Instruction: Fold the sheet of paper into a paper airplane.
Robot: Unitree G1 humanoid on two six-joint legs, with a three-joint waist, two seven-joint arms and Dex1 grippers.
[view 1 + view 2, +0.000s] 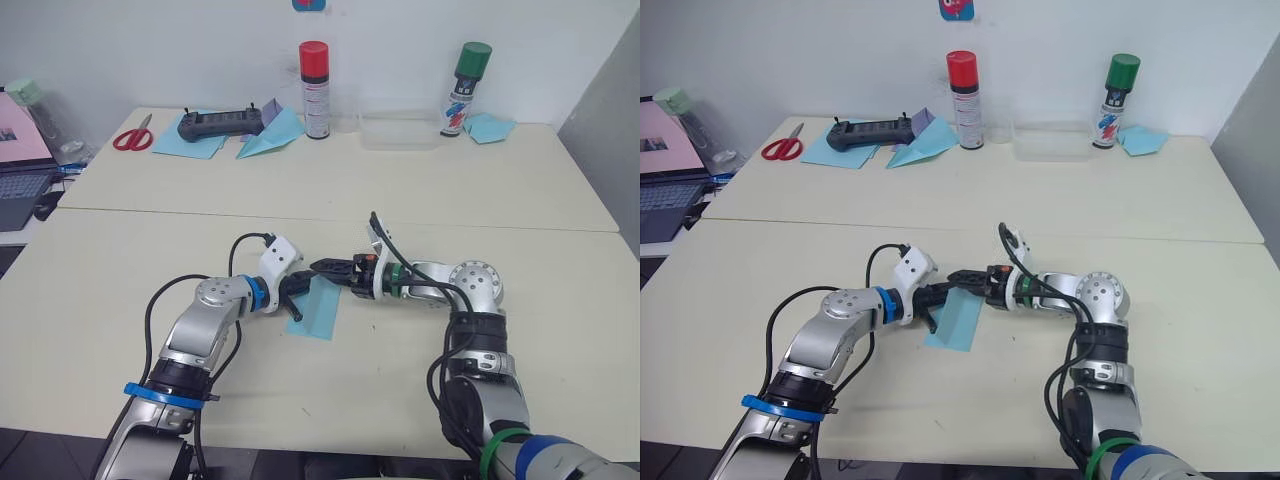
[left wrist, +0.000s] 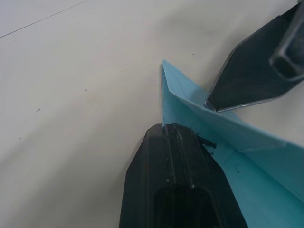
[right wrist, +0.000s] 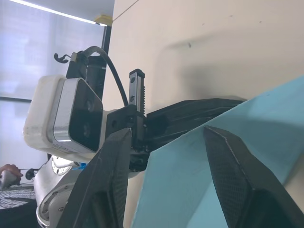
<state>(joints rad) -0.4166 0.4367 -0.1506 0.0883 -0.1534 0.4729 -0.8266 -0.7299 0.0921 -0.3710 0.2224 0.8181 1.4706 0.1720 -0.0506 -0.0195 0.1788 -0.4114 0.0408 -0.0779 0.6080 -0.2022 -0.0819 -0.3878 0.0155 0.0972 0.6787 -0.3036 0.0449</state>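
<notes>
The sheet of paper (image 1: 320, 310) is light blue and partly folded, lying mid-table with one flap raised. My left gripper (image 1: 297, 297) comes in from the left and stands shut. One black finger (image 2: 175, 180) rests against the paper's raised edge (image 2: 266, 171). From the right, my right gripper (image 1: 325, 268) meets it, open, its two fingers (image 3: 237, 180) astride the blue flap (image 3: 190, 199). The tip of a right finger (image 2: 256, 80) touches the fold close to the left finger. No finished paper airplane shape shows in this sheet.
At the back of the far table stand a red-capped spray can (image 1: 314, 88), a green-capped can (image 1: 466, 88) and a clear plastic box (image 1: 400, 130). A black controller (image 1: 220, 124), a blue paper dart (image 1: 270, 138), red scissors (image 1: 133, 137) and a laptop (image 1: 20, 190) lie at the back left.
</notes>
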